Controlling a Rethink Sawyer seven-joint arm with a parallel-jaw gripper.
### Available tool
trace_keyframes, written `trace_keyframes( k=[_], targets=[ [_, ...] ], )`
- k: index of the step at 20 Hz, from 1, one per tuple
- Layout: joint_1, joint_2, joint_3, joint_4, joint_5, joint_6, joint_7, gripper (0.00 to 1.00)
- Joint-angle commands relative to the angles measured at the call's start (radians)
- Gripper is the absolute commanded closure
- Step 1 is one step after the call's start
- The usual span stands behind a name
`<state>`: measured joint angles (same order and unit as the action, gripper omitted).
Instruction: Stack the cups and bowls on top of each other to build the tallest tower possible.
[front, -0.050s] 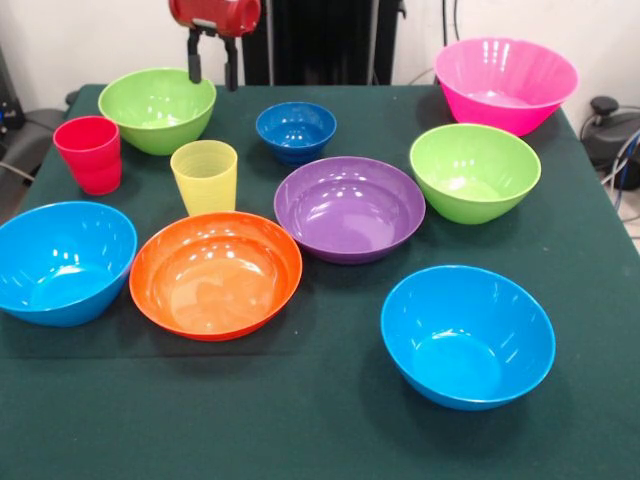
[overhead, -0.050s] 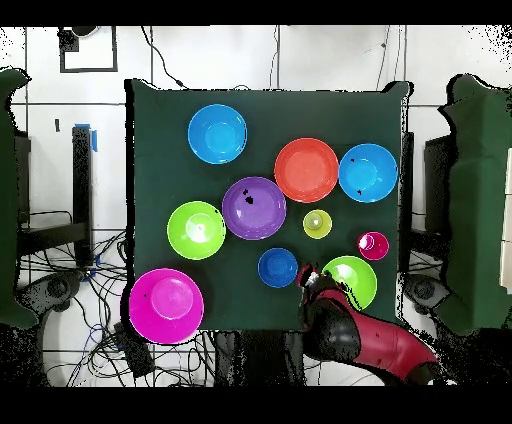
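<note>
All eight bowls and both cups stand apart and empty on the table (front, -0.050s: 300, 430); nothing is stacked. The gripper (front, -0.050s: 212, 68) hangs released, holding nothing, beside a green bowl (front, -0.050s: 158, 108).

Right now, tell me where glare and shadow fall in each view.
Front view: white glare streaks on the orange bowl and purple bowl, soft shadow under the near blue bowl. Overhead view: only small highlights in the bowls, barely any shadow on the cloth.
</note>
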<state>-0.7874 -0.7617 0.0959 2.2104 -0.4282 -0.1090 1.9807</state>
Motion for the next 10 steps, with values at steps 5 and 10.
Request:
trace_keyframes(
  k=[5, 10],
  targets=[
    [0.005, 0.011, 0.096, 0.044, -0.095, 0.133, -0.003, 0.00],
    [0.004, 0.003, 0.097, 0.044, -0.110, 0.142, -0.006, 0.00]
  ],
)
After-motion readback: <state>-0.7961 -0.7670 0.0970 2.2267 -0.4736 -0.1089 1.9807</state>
